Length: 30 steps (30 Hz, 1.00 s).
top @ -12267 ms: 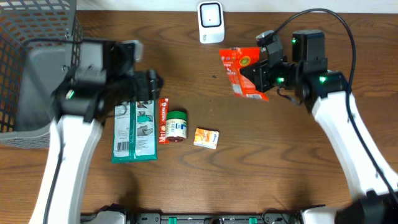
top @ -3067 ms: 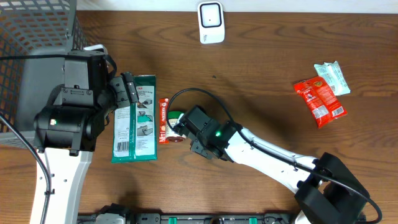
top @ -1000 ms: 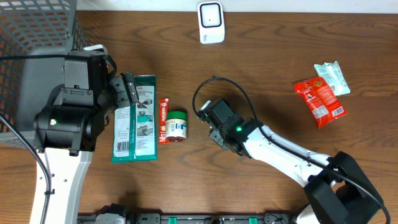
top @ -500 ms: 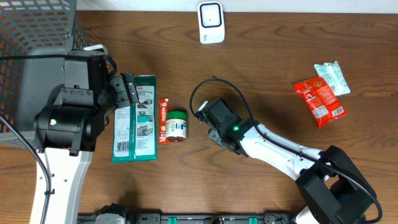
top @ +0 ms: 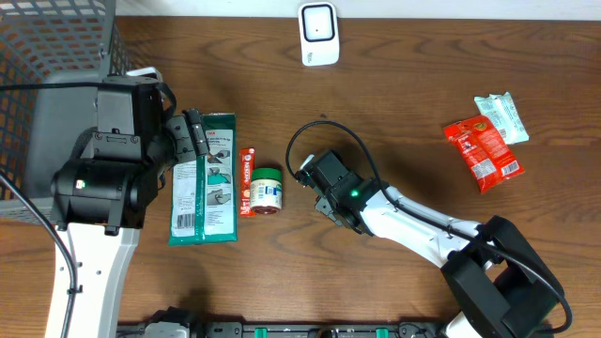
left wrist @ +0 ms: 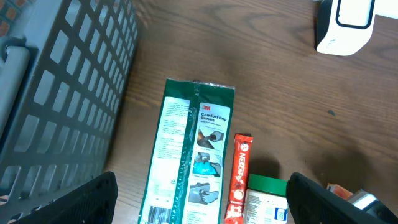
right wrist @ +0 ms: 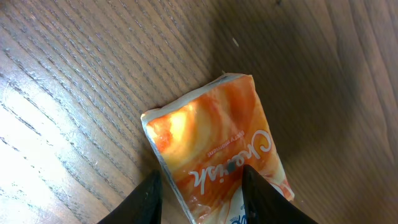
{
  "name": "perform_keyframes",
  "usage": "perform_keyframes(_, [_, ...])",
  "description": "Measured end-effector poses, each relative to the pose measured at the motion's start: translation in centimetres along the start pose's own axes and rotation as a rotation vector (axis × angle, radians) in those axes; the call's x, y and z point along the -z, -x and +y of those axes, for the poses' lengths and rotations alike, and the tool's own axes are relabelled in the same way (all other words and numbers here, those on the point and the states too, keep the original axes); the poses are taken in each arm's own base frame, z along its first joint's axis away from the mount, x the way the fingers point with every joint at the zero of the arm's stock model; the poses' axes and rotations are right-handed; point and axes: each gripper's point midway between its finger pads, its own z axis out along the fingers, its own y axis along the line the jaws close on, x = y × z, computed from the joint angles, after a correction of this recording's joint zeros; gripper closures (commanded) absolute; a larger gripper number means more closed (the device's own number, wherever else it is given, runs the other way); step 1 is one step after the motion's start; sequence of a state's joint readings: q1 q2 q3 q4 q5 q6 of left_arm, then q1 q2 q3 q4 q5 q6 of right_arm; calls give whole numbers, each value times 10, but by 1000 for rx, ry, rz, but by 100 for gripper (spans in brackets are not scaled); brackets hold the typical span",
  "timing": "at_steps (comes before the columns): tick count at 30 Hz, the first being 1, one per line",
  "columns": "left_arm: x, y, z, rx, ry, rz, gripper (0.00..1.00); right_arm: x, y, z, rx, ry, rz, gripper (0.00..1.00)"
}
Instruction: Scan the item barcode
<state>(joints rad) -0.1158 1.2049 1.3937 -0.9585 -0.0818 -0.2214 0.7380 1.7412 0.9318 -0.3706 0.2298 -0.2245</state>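
On a dark, wood-grained tabletop (top: 404, 94), the right pincer (right wrist: 200, 188) is closed part-way over a small orange packet (right wrist: 214, 155), its two black fingers not yet gripping the packet's glossy, crinkled sides; the packet, marked with white script lettering, sits below the white scanner (top: 318, 34) and a little to its right, hidden under the arm in the overhead view. The scanner, a rounded, smooth plastic block, stands at the far edge of the tabletop. Far to the scanner's left is a grey basket (top: 19, 56) with a square-grid wall; what it holds cannot be made out behind the left arm. Below and left of the scanner lies a flat, rectangular green-and-white glove pack (top: 205, 178), with a slim red sachet (top: 246, 180) along its side and, touching that, a small jar (top: 267, 191) with a green cap and a white label, its contents not visible. Well to the scanner's right, a shiny red pouch (top: 481, 152) lies just beside a pale green wrapper (top: 500, 117). The left pincer (left wrist: 205, 196) hangs spread wide above the glove pack, gripping nothing.
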Motion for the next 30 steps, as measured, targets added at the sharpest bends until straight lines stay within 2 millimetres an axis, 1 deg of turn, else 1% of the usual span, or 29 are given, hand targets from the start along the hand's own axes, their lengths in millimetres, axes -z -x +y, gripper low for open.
perform_keyframes(9, [0,0,0,0,0,0,13,-2,-2,-1,7,-8,-1,64])
perform_keyframes(13, [0,0,0,0,0,0,13,-2,-3,-1,13,-14,1,75])
perform_keyframes(17, [0,0,0,0,0,0,13,-2,-4,-1,24,-17,3,92])
perform_keyframes(20, [0,0,0,0,0,0,13,-2,-3,-1,23,-17,0,98])
perform_keyframes(26, [0,0,0,0,0,0,13,1,-2,-1,5,-14,-1,99])
perform_keyframes(30, [0,0,0,0,0,0,13,12,-3,-1,-50,2,1,99])
